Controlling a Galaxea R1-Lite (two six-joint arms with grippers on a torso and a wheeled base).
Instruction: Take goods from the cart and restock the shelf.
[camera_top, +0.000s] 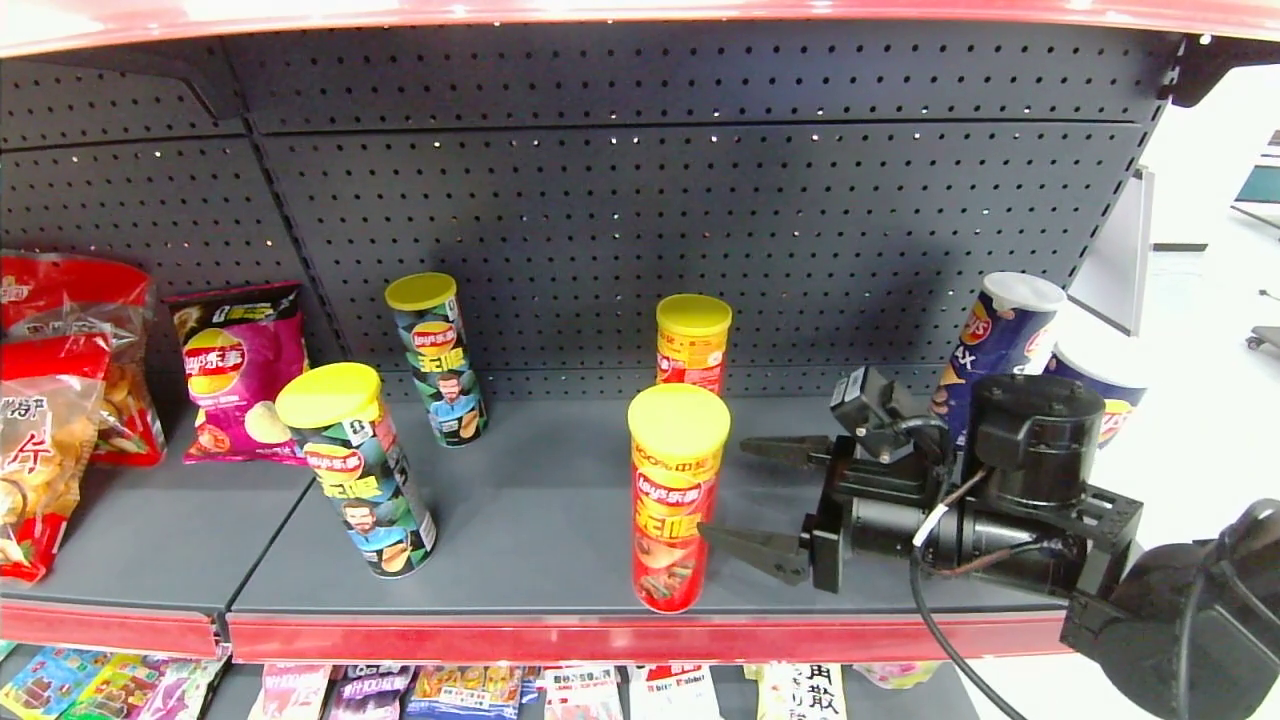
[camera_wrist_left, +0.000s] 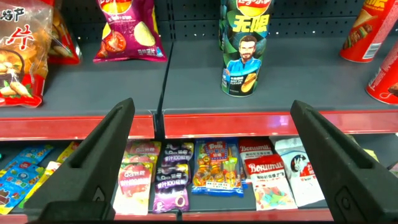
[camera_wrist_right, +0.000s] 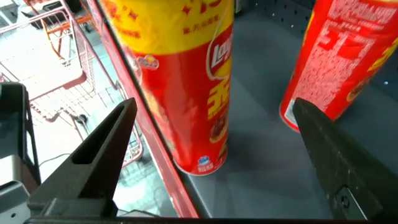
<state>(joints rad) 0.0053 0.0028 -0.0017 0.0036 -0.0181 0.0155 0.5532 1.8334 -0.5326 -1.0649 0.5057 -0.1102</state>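
A red chip can (camera_top: 675, 500) with a yellow lid stands upright near the shelf's front edge. My right gripper (camera_top: 728, 492) is open just to its right, fingertips close to the can but not gripping it. In the right wrist view this can (camera_wrist_right: 186, 81) stands ahead of the spread fingers (camera_wrist_right: 93, 162), with a second red can (camera_wrist_right: 348, 56) behind it. That second can (camera_top: 692, 343) stands at the back of the shelf. My left gripper (camera_wrist_left: 211, 155) is open and empty, facing the shelf's red front edge (camera_wrist_left: 249, 121) below a dark green can (camera_wrist_left: 244, 50).
Two dark green cans (camera_top: 362, 470) (camera_top: 437, 358) stand left of centre. Snack bags (camera_top: 240, 370) lie at the left, blue cans (camera_top: 1005, 335) at the right end. The lower shelf holds several packets (camera_wrist_left: 211, 171). A wire cart (camera_wrist_right: 56, 62) stands on the floor beside the shelf.
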